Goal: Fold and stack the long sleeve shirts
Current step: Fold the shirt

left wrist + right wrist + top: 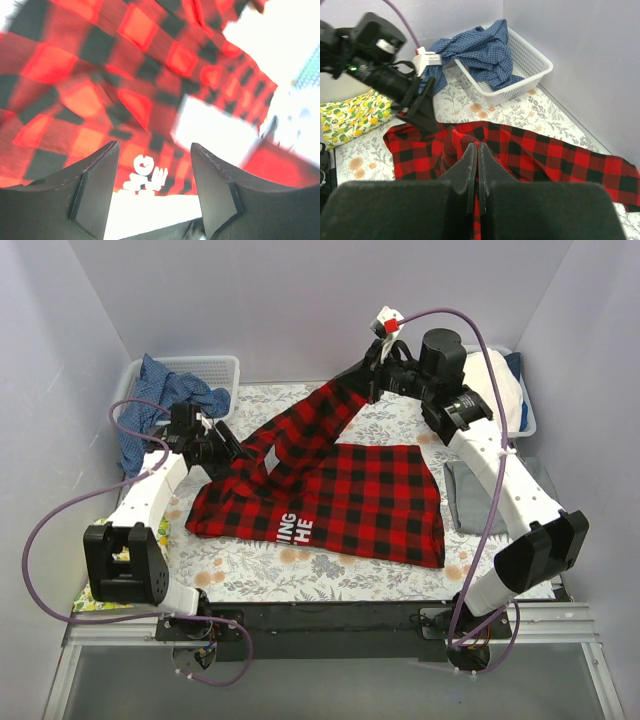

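A red-and-black plaid long sleeve shirt [350,500] with white lettering lies spread on the floral table cover. One sleeve [320,425] rises in a taut band to my right gripper [368,380], which is lifted at the back and shut on the sleeve's end [462,137]. My left gripper [228,453] hovers at the shirt's left edge; its fingers [95,195] stand open with only plaid cloth and lettering [145,175] behind the gap. A plain grey shirt [470,498] lies at the right, partly under my right arm.
A white basket [215,370] at the back left holds a blue checked shirt [165,400]. A second bin with a cream-white and navy pile [505,390] sits at the back right. A yellow lemon-print cloth [100,595] lies by the left arm's base. Walls close in on three sides.
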Controlling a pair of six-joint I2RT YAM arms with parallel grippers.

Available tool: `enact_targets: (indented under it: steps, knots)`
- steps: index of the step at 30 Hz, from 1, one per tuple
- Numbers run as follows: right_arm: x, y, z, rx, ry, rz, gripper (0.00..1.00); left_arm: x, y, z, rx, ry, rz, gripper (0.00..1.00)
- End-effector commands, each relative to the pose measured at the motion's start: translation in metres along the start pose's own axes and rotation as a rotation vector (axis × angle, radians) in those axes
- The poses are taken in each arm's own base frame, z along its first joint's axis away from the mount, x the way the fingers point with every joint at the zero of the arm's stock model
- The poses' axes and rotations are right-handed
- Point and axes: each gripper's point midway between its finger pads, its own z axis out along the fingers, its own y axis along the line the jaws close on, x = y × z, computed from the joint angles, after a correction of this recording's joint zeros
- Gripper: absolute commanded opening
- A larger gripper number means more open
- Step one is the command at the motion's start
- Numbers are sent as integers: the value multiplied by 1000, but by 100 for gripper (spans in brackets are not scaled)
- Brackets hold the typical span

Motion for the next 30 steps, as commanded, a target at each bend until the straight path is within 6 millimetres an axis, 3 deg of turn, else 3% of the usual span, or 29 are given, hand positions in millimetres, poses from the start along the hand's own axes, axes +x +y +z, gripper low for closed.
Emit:
enact_targets:
  steps: [1, 6, 10, 14, 16, 20, 21, 23, 24, 25, 30]
  knots:
    - [-16, -17, 11, 46, -44, 5, 1, 49, -33, -26, 230, 104, 188, 57]
    - [-21, -33, 30, 52, -47, 18, 1, 96, -48, -22, 285, 176, 325, 58]
    - [-37, -38, 40, 38, -79, 11, 1, 108, -51, -7, 283, 205, 325, 58]
    - [-51, -31, 36, 21, -102, 2, 1, 101, -43, 20, 207, 193, 285, 57]
    - [-59, -23, 28, 13, -113, -7, 1, 94, -51, 28, 228, 169, 286, 56]
    - [-56, -8, 16, -8, -105, 15, 1, 89, -62, 45, 240, 166, 274, 56]
    - [-45, -7, 15, -10, -86, 32, 1, 89, -59, 54, 219, 164, 269, 56]
    - [-49, 2, 6, -15, -94, 33, 1, 89, -60, 61, 202, 151, 263, 56]
    - [-40, 5, 4, -17, -77, 47, 1, 86, -56, 67, 172, 132, 254, 56]
    - [-45, 11, -3, -17, -88, 41, 1, 83, -53, 70, 155, 116, 245, 56]
    - [-31, 27, -22, -7, -60, 76, 1, 66, -48, 73, 95, 29, 193, 59]
